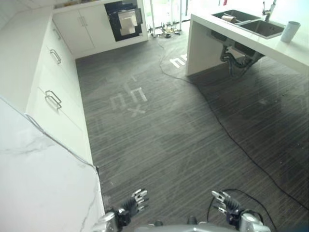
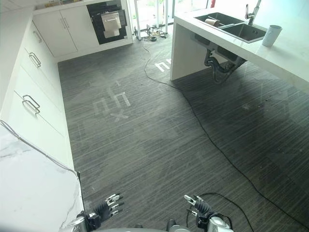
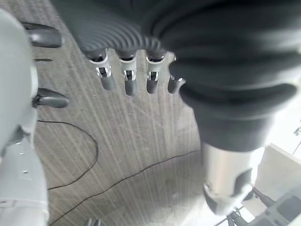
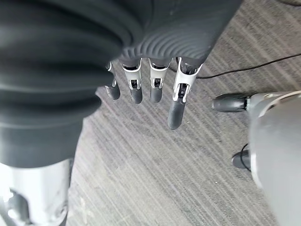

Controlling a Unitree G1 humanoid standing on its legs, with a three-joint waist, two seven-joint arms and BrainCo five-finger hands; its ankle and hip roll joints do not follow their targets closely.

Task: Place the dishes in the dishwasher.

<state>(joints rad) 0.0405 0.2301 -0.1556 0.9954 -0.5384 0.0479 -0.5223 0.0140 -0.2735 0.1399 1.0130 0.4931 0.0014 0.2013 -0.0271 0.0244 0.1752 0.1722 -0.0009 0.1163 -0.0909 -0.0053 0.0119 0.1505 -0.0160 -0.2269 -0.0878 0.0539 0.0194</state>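
A pale cup (image 1: pixel 290 31) stands on the white island counter (image 1: pixel 285 48) at the far right, beside a double sink (image 1: pixel 251 23) that holds a brownish item (image 1: pixel 228 18). A black built-in appliance (image 1: pixel 124 20) with a pale towel hung on its front sits in the far cabinets, its door closed. My left hand (image 1: pixel 134 203) and right hand (image 1: pixel 226 202) hang low over the dark floor at the bottom edge. Both are open and empty, their fingers (image 3: pixel 127 77) (image 4: pixel 150 84) straight, far from the cup and the appliance.
White cabinets with metal handles (image 1: pixel 53 99) run along the left wall. A marble wall panel fills the lower left. Pale tape marks (image 1: pixel 133 96) lie on the floor, and a thin cable (image 1: pixel 217 121) runs across it from beside the island.
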